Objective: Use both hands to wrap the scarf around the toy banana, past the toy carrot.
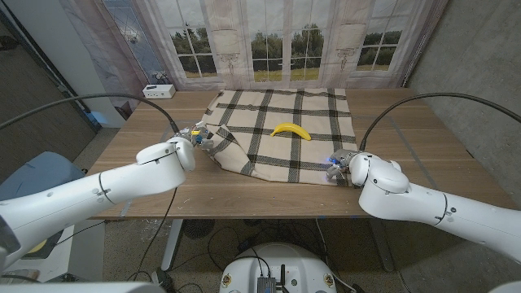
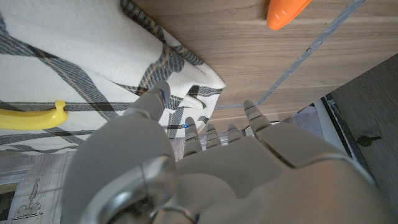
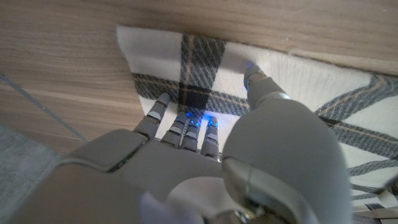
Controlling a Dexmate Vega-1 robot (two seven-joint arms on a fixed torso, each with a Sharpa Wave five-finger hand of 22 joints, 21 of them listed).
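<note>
A plaid scarf point(image 1: 297, 122) lies spread over the middle of the table, and a yellow toy banana point(image 1: 291, 130) lies on it. My left hand point(image 1: 198, 138) is at the scarf's near left corner point(image 2: 196, 93), which is bunched and folded in between the thumb point(image 2: 155, 99) and the fingers point(image 2: 214, 134). An orange toy carrot point(image 2: 286, 12) lies on bare wood beyond that corner. The banana point(image 2: 31, 117) is further in on the cloth. My right hand point(image 1: 339, 167) is at the near right corner point(image 3: 186, 68), which lies flat; the thumb point(image 3: 255, 81) and fingertips point(image 3: 186, 118) touch it.
A small white box point(image 1: 159, 91) sits at the table's back left edge. Bare wood point(image 1: 407, 130) runs along both sides of the scarf and along the near edge. A curtained window backdrop stands behind the table.
</note>
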